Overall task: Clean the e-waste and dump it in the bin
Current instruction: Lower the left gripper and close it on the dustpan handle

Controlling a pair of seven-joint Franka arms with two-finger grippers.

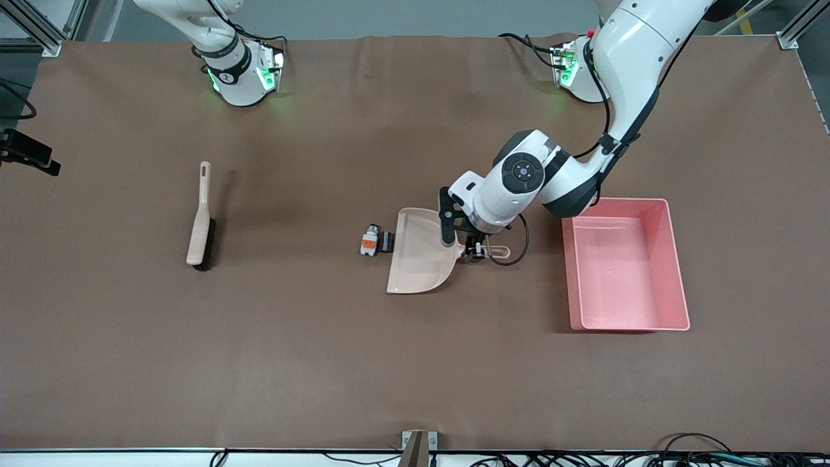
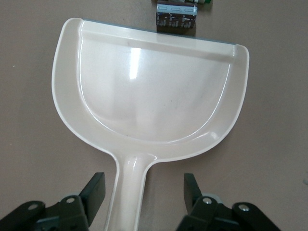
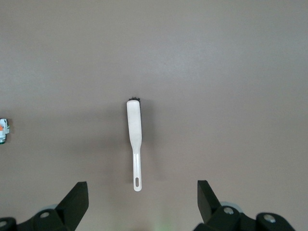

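E-waste: two tiny parts, a white-grey piece with orange band [image 1: 369, 240] and a black block [image 1: 386, 241], side by side on the counter [image 1: 324, 363], just at the dustpan's [image 1: 420, 253] open lip. Likely light, rigid, prone to skidding; too small for reliable pinching, so best swept, not gripped.

Dustpan: flat on the counter, probably stiff, light plastic, smooth and slippery. Recommended hold: the narrow handle [image 2: 129, 192], across its width.

Left hand [image 2: 144, 192]: low over that handle, fingers spread on either side, released, not yet touching.

Pink bin [image 1: 674, 259]: near the dustpan, toward the left arm's end; appears empty.

Brush [image 1: 201, 220]: toward the right arm's end, well apart. Right hand [image 3: 143, 197]: waits high over the brush, released.
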